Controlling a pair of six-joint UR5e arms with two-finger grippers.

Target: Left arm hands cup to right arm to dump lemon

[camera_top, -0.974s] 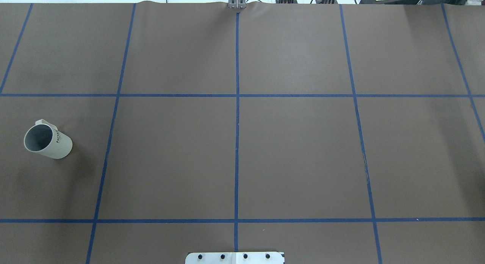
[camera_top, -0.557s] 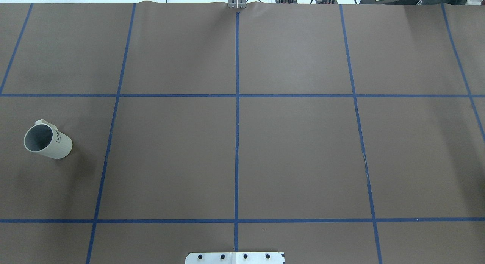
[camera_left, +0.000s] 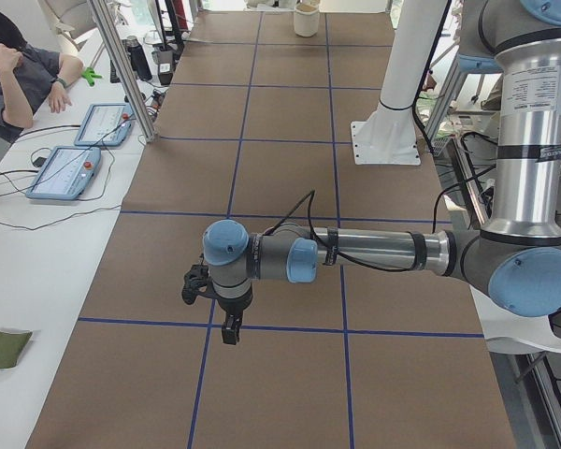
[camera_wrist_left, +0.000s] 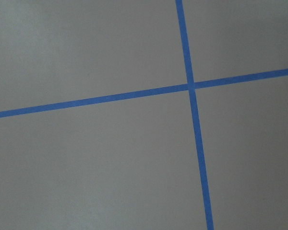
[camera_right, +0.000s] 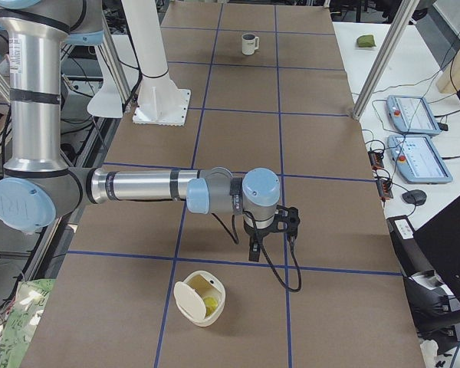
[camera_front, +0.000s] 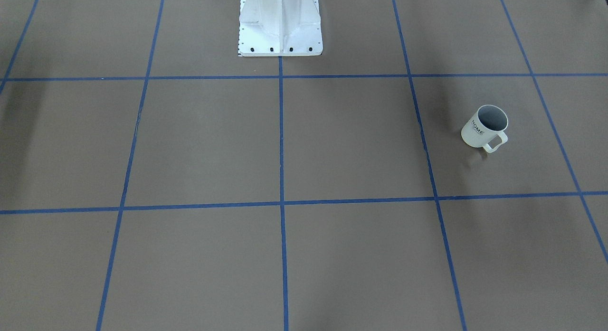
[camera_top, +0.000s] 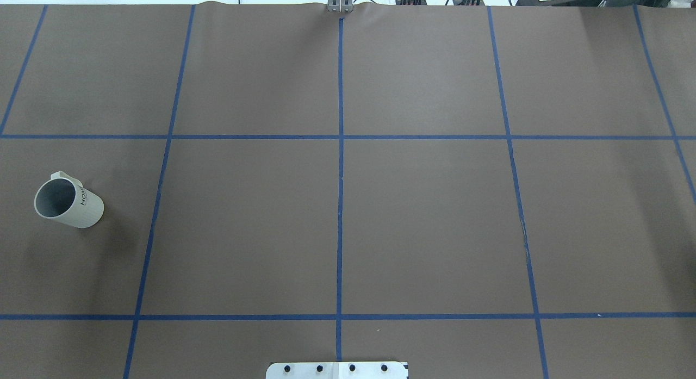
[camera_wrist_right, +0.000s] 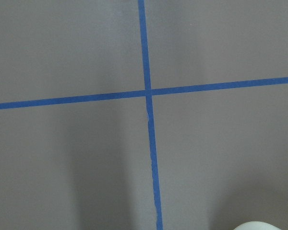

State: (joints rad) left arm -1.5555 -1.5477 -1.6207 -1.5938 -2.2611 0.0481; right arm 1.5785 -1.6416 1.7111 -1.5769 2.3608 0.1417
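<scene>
where blue tape [camera_top: 340,205] grids the brown table [camera_top: 424,221], the cup [camera_top: 76,206] stands.

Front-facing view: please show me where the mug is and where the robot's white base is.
mug [camera_front: 473,134]: front-facing view, on its white outer wall near the word HOME.
white base [camera_front: 280,46]: front-facing view, on the flat plate just above the bolts.
</scene>
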